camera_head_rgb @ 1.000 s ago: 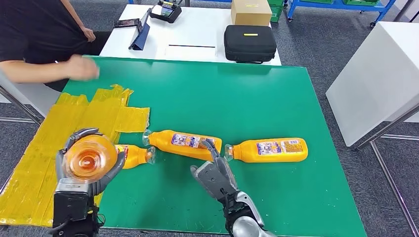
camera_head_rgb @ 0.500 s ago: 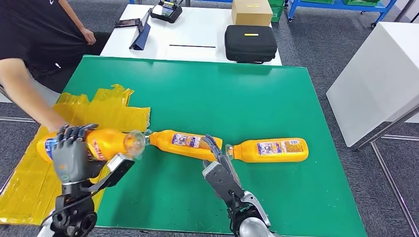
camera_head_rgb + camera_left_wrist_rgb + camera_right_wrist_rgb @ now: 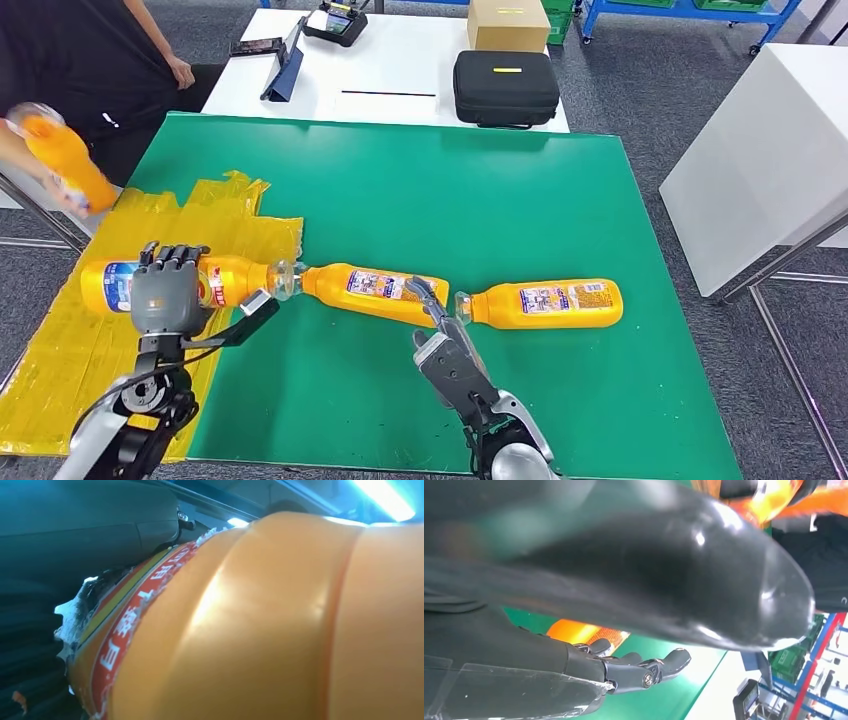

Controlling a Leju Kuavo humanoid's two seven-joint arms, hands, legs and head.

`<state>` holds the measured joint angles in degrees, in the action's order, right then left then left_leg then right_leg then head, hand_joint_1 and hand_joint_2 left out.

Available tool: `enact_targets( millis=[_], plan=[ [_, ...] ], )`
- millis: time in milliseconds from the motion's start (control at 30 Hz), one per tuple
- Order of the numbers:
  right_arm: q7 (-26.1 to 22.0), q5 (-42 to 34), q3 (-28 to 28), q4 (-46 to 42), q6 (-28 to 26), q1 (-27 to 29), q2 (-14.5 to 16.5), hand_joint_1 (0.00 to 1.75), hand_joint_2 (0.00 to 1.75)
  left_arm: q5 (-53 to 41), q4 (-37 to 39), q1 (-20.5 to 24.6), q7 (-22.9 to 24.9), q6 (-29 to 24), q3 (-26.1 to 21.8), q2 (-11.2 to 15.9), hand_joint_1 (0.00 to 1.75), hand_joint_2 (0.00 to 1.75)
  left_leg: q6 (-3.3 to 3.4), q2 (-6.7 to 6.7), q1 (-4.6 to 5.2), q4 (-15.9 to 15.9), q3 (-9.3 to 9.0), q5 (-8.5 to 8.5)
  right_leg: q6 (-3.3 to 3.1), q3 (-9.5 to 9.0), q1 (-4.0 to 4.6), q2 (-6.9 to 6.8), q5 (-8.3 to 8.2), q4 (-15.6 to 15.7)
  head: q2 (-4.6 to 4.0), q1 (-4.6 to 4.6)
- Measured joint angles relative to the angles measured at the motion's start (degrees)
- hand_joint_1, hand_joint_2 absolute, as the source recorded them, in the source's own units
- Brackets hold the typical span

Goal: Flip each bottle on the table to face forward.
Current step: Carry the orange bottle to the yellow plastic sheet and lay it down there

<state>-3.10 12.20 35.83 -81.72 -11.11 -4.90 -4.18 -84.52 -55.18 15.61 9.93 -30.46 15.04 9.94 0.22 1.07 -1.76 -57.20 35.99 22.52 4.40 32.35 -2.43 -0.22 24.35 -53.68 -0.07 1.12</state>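
Now fingers over bottle, gripping

A: Looks like a robotics lab or workshop to me.
B: Yeah. Behind the green table there's a white desk with a black case, a cardboard box, plus blue racks.

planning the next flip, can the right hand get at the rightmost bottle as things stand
Probably yes. The right hand holds nothing, fingers spread, and sits just short of the gap between the middle bottle and the rightmost bottle. That bottle lies alone on bare green table, with nothing in between.
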Motion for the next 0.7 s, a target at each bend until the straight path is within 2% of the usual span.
enact_targets(
  millis=[33, 100, 133, 167, 467, 700],
  plan=[
    [0.07, 0.16, -0.01, -0.24, 0.21, 0.21, 0.03, 0.0, 0.0, -0.78, 2.11, 1.26, 0.63, 0.19, 0.08, 0.01, 1.24, 1.75, 0.0, 0.0, 0.0, 0.0, 0.0, -0.02, 0.0, 0.0, 0.0, 0.0, 0.0, -0.01, 0.0, -0.01],
    [0.56, 0.9, -0.03, -1.08, 0.36, 1.01, 0.28, 0.0, 0.0, -1.8, 6.17, 3.64, 1.8, 0.94, 0.12, 0.01, 0.37, 0.87, 0.0, 0.0, 0.0, 0.0, 0.0, -0.04, 0.0, 0.0, 0.0, 0.0, 0.0, -0.03, 0.0, -0.01],
    [0.93, 1.41, -0.03, -1.61, 0.35, 1.51, 0.48, 0.0, 0.0, -1.98, 7.89, 4.65, 2.21, 1.48, 0.07, -0.02, 0.0, 0.44, 0.0, 0.0, 0.0, 0.0, 0.0, -0.05, 0.0, 0.0, 0.0, 0.0, -0.01, -0.04, 0.0, -0.01],
    [1.27, 1.8, -0.01, -2.12, 0.34, 1.92, 0.65, 0.0, 0.0, -2.0, 9.33, 5.48, 2.48, 2.06, -0.02, -0.06, 0.0, 0.0, 0.0, 0.01, 0.0, 0.0, 0.0, -0.05, -0.01, 0.0, 0.0, 0.0, -0.01, -0.05, 0.0, 0.0],
    [1.95, 2.27, -0.09, -3.75, 0.3, 2.88, 0.99, 0.0, 0.0, -2.63, 14.22, 8.01, 2.91, 3.97, -0.48, -1.06, 0.0, 0.0, 0.0, 0.01, 0.01, 0.0, 0.02, -0.05, -0.03, 0.04, -0.02, 0.0, -0.02, -0.04, 0.0, -0.01],
    [3.19, 4.98, -0.25, -4.77, 0.28, 4.02, 1.03, 0.0, 0.0, -1.81, 13.48, 6.24, 1.48, 3.82, -2.34, -2.57, 0.0, 0.0, 0.0, 0.02, 0.01, 0.0, 0.02, -0.05, -0.03, 0.04, -0.01, 0.01, -0.02, -0.05, 0.0, 0.0]
  ],
)
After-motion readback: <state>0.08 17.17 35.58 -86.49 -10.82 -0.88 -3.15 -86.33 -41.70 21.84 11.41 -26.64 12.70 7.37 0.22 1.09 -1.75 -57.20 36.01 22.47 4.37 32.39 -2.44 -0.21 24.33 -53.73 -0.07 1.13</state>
